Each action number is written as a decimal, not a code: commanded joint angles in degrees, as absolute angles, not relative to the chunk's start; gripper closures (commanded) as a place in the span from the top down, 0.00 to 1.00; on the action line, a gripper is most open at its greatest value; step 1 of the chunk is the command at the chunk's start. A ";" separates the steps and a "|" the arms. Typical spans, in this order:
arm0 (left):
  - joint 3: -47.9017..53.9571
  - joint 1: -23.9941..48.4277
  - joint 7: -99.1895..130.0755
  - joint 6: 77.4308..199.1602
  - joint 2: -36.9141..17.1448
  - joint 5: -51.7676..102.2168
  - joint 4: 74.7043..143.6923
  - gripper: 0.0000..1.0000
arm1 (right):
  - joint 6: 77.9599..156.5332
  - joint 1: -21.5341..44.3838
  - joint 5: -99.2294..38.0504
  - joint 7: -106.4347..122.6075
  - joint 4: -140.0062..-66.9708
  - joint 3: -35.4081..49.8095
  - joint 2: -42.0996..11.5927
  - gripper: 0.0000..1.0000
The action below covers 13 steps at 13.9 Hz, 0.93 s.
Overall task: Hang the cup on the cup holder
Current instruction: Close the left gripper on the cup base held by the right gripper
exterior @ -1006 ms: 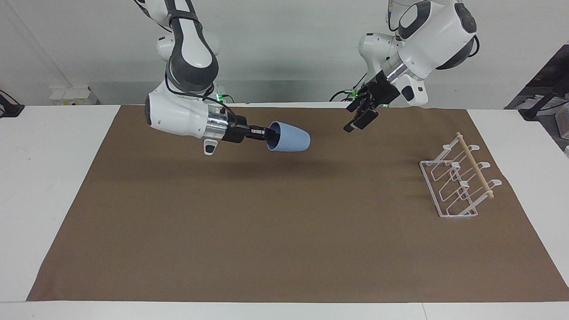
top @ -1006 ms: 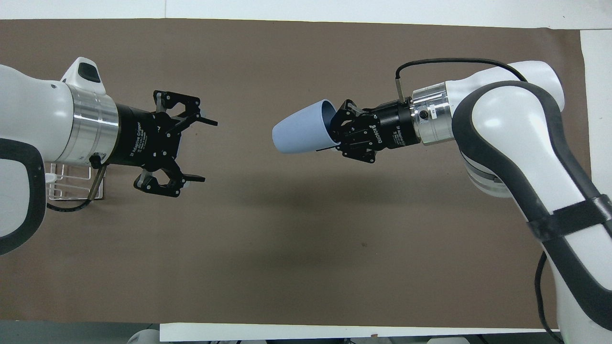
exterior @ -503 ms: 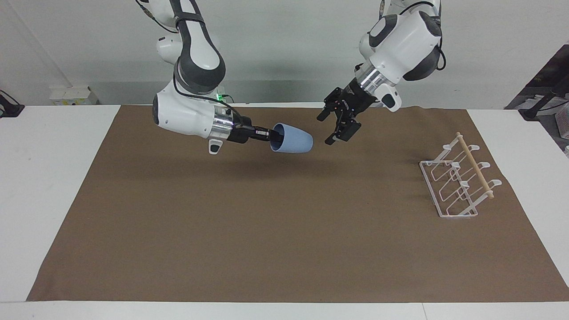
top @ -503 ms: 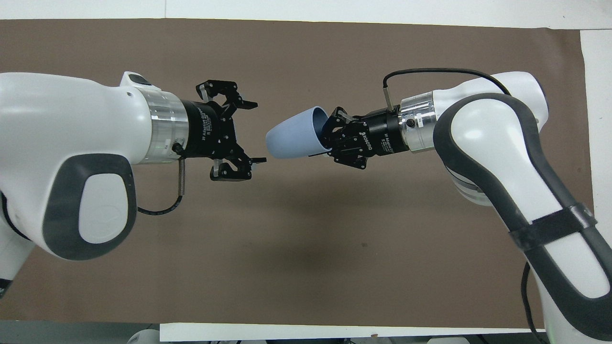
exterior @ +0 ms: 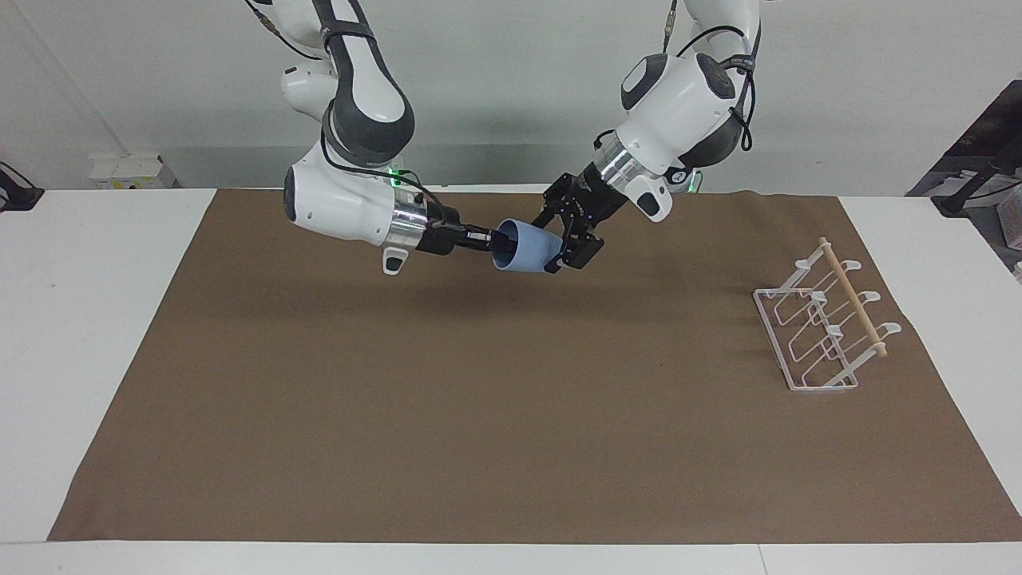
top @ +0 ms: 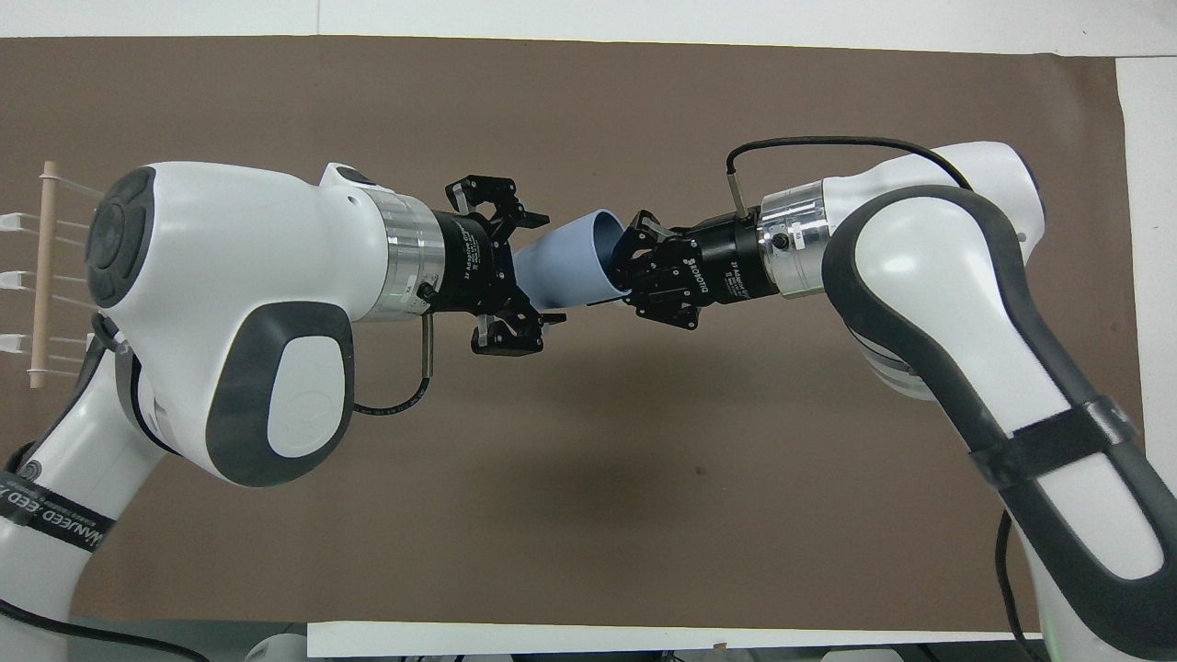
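Note:
The light-blue cup [exterior: 527,250] is held on its side in the air over the middle of the brown mat. My right gripper [exterior: 497,242] is shut on the cup's rim, with one finger inside its mouth; it also shows in the overhead view [top: 618,273]. My left gripper [exterior: 558,241] is open, its fingers either side of the cup's closed end [top: 552,276], with a gap showing in the overhead view [top: 536,270]. The white wire cup holder [exterior: 822,331] with its wooden dowel stands on the mat at the left arm's end, partly hidden in the overhead view [top: 41,276].
A brown mat [exterior: 511,447] covers most of the white table [exterior: 96,319]. Nothing else stands on it. Both arms meet over the middle of the mat.
My left gripper has swung from near the cup holder's end toward the middle and now straddles the cup's closed end. The right gripper has edged the cup slightly toward it.

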<state>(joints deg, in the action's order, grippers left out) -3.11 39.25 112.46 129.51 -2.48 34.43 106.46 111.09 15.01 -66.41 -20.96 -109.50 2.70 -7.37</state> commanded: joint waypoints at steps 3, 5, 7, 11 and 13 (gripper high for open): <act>-3.52 41.04 113.12 131.48 -4.04 35.42 105.21 0.87 | 111.88 14.85 -67.85 -21.62 -110.83 2.81 -5.98 0.00; -3.52 41.92 113.20 131.40 -4.04 35.42 105.21 0.70 | 111.88 14.85 -67.85 -21.62 -110.74 2.73 -5.98 0.00; -3.52 42.01 113.38 131.22 -4.04 35.42 105.21 0.60 | 111.97 14.85 -67.94 -21.62 -110.57 2.81 -6.06 0.00; -3.60 41.92 114.87 130.96 -4.39 35.24 104.42 0.33 | 112.94 15.12 -67.85 -22.06 -110.22 2.73 -6.15 0.99; -3.78 41.92 115.13 130.87 -4.39 35.24 104.41 0.33 | 112.85 14.77 -67.50 -21.97 -109.86 2.64 -5.80 0.99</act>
<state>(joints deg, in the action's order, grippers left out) -3.06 41.03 113.75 131.26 -3.58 34.51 105.91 111.78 14.96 -66.55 -21.71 -109.36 2.56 -7.08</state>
